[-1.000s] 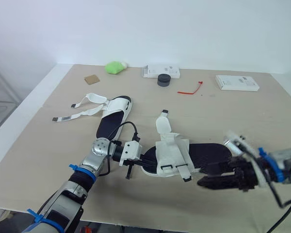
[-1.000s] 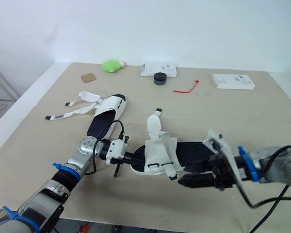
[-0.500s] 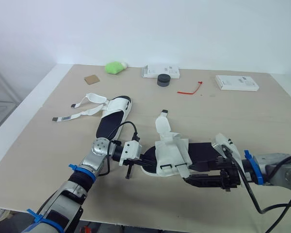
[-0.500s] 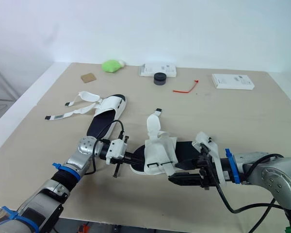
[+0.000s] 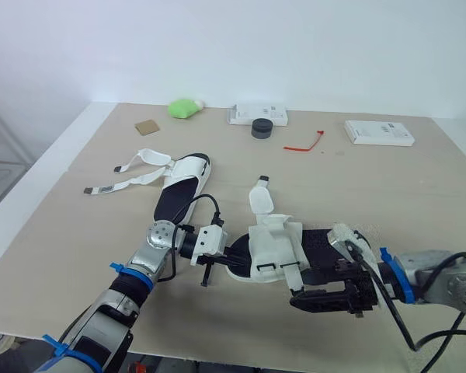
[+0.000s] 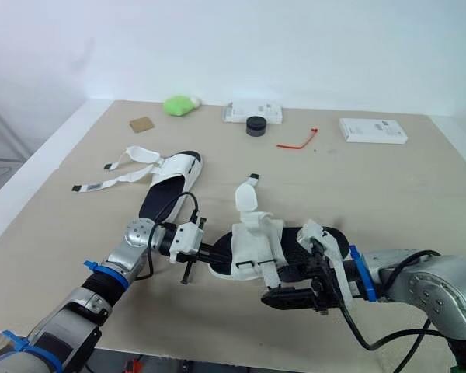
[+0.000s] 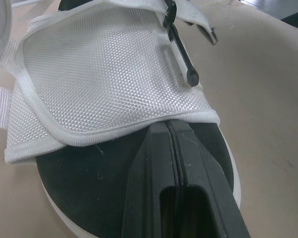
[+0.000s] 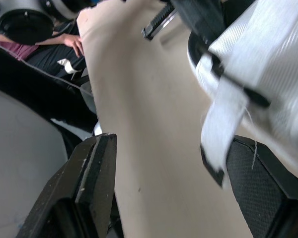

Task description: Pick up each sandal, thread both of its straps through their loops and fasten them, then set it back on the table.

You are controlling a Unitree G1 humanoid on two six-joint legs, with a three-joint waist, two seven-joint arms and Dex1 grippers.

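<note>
The near sandal (image 5: pixel 276 245), black sole with a white mesh upper, lies mid-table with a strap (image 5: pixel 260 198) lying flat towards the back. My left gripper (image 5: pixel 231 256) is shut on the toe edge of its sole, fingers (image 7: pixel 174 148) pressed together just under the upper. A loose strap end (image 8: pixel 218 119) hangs off the sandal's near side. My right gripper (image 5: pixel 307 287) is open beside it, one finger (image 8: pixel 97 168) well apart from the other, the strap end hanging in the gap untouched. The far sandal (image 5: pixel 182 183) lies flat, its unfastened straps (image 5: pixel 124 183) spread to the left.
Along the back edge sit a green lump (image 5: pixel 185 107), a brown card (image 5: pixel 147 127), a white box (image 5: pixel 258 114) with a black round cap (image 5: pixel 262 128), a red tie (image 5: pixel 304 144) and another white box (image 5: pixel 379 133). A person's hand (image 8: pixel 73 43) shows beyond the table edge.
My right gripper has slid left along the table's near edge, up to the near sandal's hanging strap end. The left gripper and both sandals have stayed put.
</note>
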